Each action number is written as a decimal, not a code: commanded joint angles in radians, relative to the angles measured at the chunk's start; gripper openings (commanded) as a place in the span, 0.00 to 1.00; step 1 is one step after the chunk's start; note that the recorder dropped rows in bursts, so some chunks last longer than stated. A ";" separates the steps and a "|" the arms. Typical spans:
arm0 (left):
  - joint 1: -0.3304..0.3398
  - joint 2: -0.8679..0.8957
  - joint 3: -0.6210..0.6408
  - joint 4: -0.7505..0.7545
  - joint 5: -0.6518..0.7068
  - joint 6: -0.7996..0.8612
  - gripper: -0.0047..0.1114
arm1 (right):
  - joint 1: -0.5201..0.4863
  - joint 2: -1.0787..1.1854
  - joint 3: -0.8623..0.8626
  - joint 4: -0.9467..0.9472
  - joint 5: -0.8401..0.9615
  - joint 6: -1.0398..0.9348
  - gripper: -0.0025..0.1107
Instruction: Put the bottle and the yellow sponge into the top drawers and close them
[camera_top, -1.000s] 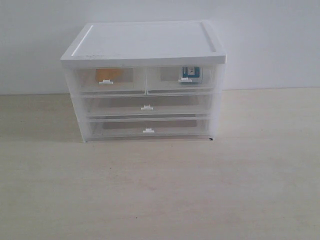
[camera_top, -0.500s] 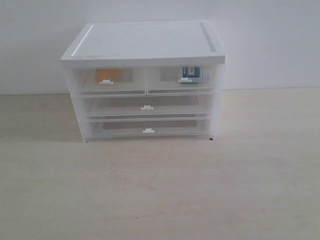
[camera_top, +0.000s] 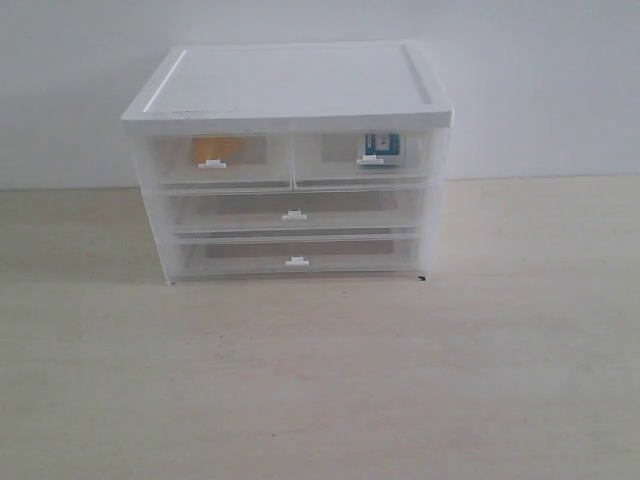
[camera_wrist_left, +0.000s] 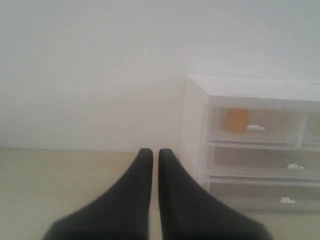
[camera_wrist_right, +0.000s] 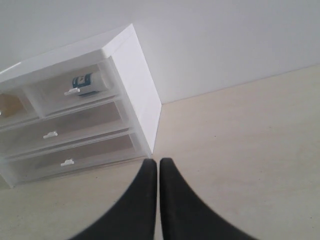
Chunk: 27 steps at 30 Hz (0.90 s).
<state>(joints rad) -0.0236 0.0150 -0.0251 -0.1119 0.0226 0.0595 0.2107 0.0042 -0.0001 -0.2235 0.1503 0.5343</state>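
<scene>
A white cabinet (camera_top: 290, 85) stands on the table against the wall. Both top drawers are pushed in. The yellow sponge (camera_top: 220, 150) shows through the left top drawer (camera_top: 215, 160); in the left wrist view the yellow sponge (camera_wrist_left: 235, 119) also shows. The bottle (camera_top: 381, 147) lies inside the right top drawer (camera_top: 365, 158); the right wrist view shows the bottle (camera_wrist_right: 89, 82) on its side. My left gripper (camera_wrist_left: 155, 152) is shut and empty, off the cabinet's left side. My right gripper (camera_wrist_right: 158, 162) is shut and empty, well away in front of the cabinet. Neither arm appears in the exterior view.
Two full-width drawers (camera_top: 293, 212) below the top ones are closed. The light wooden table (camera_top: 320, 380) stretches in front of the cabinet. A white wall (camera_top: 540, 80) rises behind it.
</scene>
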 joint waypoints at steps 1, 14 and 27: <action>0.002 -0.015 0.025 0.001 0.041 -0.011 0.08 | -0.002 -0.004 0.000 0.001 -0.004 0.002 0.02; 0.002 -0.015 0.025 0.061 0.239 -0.011 0.08 | -0.002 -0.004 0.000 0.001 -0.004 0.002 0.02; 0.002 -0.015 0.025 0.072 0.271 -0.008 0.08 | -0.002 -0.004 0.000 0.001 -0.004 0.002 0.02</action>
<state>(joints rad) -0.0236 0.0032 -0.0027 -0.0450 0.2916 0.0561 0.2107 0.0042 -0.0001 -0.2235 0.1503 0.5343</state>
